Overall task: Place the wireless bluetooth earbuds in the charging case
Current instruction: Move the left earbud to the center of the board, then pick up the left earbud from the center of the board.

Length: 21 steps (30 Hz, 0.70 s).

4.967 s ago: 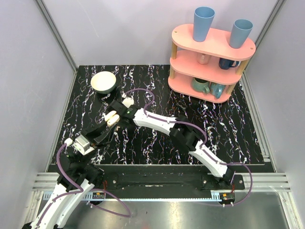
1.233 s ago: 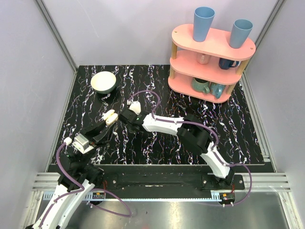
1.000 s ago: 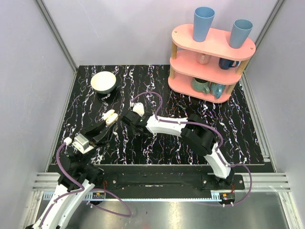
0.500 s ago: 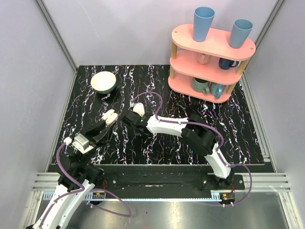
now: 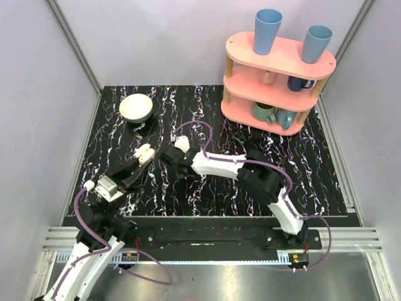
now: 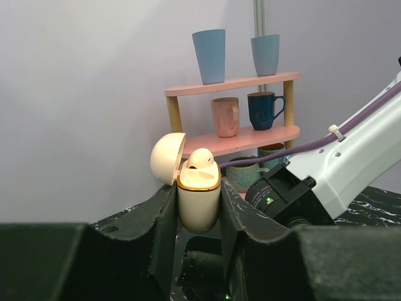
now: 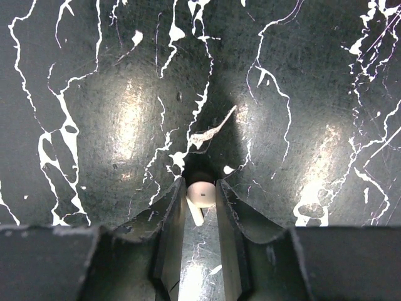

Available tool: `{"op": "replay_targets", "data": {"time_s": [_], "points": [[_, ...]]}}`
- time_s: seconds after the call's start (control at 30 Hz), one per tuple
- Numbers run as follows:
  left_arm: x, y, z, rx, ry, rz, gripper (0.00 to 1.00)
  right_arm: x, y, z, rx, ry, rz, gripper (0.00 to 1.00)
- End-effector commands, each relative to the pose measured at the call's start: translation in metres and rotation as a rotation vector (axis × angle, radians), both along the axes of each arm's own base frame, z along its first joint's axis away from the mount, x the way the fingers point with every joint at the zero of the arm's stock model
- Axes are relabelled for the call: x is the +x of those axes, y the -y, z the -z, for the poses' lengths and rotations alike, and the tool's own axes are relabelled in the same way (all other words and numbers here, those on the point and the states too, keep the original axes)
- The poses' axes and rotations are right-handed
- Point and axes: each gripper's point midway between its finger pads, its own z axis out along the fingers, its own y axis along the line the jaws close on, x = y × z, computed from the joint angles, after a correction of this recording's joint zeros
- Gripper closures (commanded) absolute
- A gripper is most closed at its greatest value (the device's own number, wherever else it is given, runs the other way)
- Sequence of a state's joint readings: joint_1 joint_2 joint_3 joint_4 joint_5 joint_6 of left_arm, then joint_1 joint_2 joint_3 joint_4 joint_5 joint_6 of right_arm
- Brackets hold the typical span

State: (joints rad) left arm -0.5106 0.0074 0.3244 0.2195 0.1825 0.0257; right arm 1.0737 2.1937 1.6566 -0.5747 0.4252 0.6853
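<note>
My left gripper point(image 6: 199, 210) is shut on the cream charging case point(image 6: 199, 202) and holds it upright above the table. The lid point(image 6: 168, 158) is open, and one earbud point(image 6: 200, 159) sits in the top of the case. In the top view the case point(image 5: 145, 153) is at the left gripper point(image 5: 139, 163). My right gripper point(image 5: 170, 158) points down at the table just right of the case. In the right wrist view its jaws point(image 7: 200, 185) are shut on the second earbud point(image 7: 202, 194), a small white piece with a short stem, right at the marble surface.
A cream bowl point(image 5: 136, 108) stands at the back left. A pink three-tier shelf point(image 5: 279, 78) with blue cups and mugs stands at the back right. The right arm point(image 5: 219, 164) stretches across the middle of the black marble table point(image 5: 301, 175).
Since five seconds ago my right gripper has left the case and moved right, down to the table. In the last half second nothing visibly moves. The left gripper keeps holding the case.
</note>
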Motion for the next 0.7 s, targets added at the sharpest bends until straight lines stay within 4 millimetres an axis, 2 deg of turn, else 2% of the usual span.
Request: {"op": "replay_targets", "data": {"time_s": [0.0,0.67], "points": [[-0.0341,-0.0177,-0.0341,-0.088,0.161,0.007,1.0,0.0037,-0.0087,-0.0074,0.016,0.013,-0.001,0.68],[-0.0343,-0.0175,-0.0344,-0.087,0.161,0.008,1.0,0.0009,-0.0071,0.0,-0.002,-0.008,-0.001,0.66]]}}
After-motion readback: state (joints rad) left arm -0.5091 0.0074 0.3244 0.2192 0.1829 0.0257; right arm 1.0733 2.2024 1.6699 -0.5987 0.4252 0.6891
